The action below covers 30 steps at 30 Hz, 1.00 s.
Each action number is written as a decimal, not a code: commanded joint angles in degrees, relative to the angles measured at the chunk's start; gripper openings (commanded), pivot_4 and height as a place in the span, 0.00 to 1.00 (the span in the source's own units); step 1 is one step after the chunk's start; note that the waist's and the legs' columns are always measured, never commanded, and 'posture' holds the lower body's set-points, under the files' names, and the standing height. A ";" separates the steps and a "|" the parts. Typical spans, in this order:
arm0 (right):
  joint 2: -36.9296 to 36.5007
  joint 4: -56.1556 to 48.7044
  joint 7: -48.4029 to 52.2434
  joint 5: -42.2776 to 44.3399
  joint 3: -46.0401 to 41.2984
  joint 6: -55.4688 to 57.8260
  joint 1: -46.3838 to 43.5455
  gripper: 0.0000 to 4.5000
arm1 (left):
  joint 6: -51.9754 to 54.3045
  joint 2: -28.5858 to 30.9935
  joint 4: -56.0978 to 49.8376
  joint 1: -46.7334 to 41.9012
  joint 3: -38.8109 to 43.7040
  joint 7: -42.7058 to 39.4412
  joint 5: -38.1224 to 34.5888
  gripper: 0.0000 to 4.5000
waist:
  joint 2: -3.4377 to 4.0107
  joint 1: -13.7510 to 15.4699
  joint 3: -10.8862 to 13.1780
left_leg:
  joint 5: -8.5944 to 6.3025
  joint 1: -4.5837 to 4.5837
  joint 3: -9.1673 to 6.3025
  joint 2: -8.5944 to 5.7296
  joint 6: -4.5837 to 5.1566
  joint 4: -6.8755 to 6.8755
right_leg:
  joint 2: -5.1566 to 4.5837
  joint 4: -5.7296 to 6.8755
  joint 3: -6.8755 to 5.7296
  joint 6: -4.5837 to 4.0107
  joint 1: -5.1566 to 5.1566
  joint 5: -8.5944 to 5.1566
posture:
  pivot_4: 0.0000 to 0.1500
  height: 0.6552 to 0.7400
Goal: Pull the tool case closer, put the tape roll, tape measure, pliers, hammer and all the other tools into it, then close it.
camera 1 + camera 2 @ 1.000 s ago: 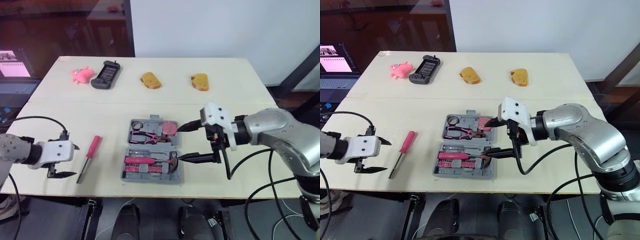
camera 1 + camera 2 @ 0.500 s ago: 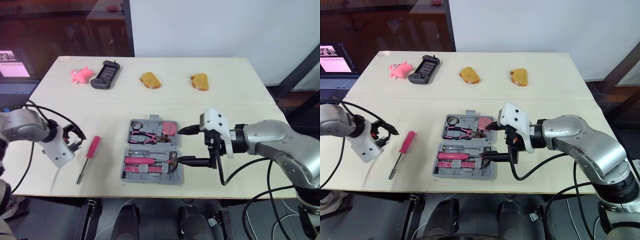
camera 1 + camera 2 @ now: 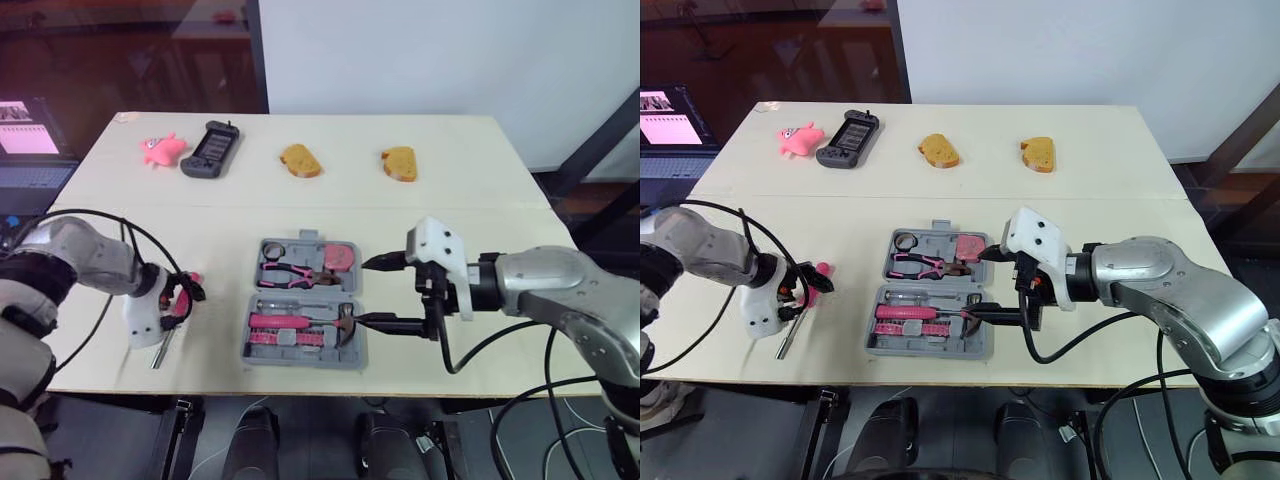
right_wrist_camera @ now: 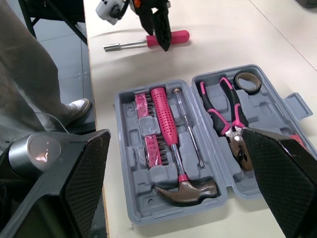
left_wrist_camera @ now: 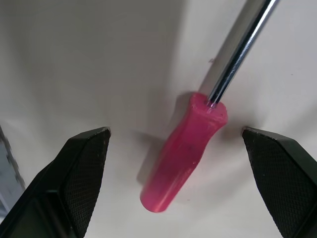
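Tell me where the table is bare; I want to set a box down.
Bare: the band between controller, bread and case. Crowded: left gripper straddles the screwdriver left of the case; right gripper flanks its right.

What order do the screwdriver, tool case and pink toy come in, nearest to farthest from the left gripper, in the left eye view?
1. Screwdriver: at the left gripper, which is open around its handle.
2. Tool case: to the gripper's right, mid-table.
3. Pink toy: far back, on the left.
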 commanded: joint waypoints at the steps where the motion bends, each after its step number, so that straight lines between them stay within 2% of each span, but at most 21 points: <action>1: -0.41 -0.54 0.21 0.27 -1.15 -1.03 -1.75 1.00 | -0.18 -0.07 -1.71 -0.14 -3.18 1.44 2.93 0.99 | 0.02 0.01 -0.01 | 0.00 0.01 0.00 0.00 0.00 0.00 | 0.00 0.00 0.00 0.00 0.00 0.00 | 1.00 0.77; 12: -0.45 -1.16 -0.97 1.00 -1.91 0.00 -2.30 1.00 | 1.28 -3.46 1.20 -5.27 -10.50 1.20 8.68 0.99 | 0.04 0.05 -0.02 | 0.00 0.02 0.00 0.00 0.00 0.02 | 0.00 0.03 0.00 0.00 0.00 0.00 | 1.00 0.77; 19: -2.18 -1.13 -0.17 1.56 -2.88 0.26 -1.84 1.00 | 5.35 -5.53 3.18 -2.84 -13.84 0.54 10.24 0.99 | 0.63 0.04 -0.37 | 0.00 0.35 0.00 -0.01 0.01 -0.04 | 0.00 0.04 0.04 0.00 0.28 -0.01 | 1.00 0.77; 22: -2.59 -0.37 0.57 1.50 -2.36 -0.09 -2.92 1.00 | 5.40 -6.22 4.02 -2.36 -14.11 0.19 9.72 0.79 | 0.80 0.03 -0.48 | -0.01 0.69 0.01 -0.02 0.02 -0.10 | 0.00 0.04 0.07 0.00 0.56 -0.04 | 1.00 0.77; 28: -2.65 0.55 1.70 0.62 -1.52 -0.81 -3.71 1.00 | 1.76 -5.50 3.04 -3.35 -12.92 -1.91 6.86 0.13 | 0.85 -0.11 -0.50 | -0.01 0.75 0.01 -0.02 0.02 -0.09 | 0.01 0.04 0.09 0.01 0.62 -0.05 | 1.00 0.77; 30: -2.56 0.74 1.90 0.40 -1.27 -0.98 -3.84 1.00 | 0.72 -5.24 3.06 -3.70 -12.47 -2.64 5.84 0.12 | 0.83 -0.14 -0.49 | -0.01 0.74 0.01 -0.02 0.02 -0.08 | 0.01 0.03 0.10 0.01 0.60 -0.05 | 1.00 0.77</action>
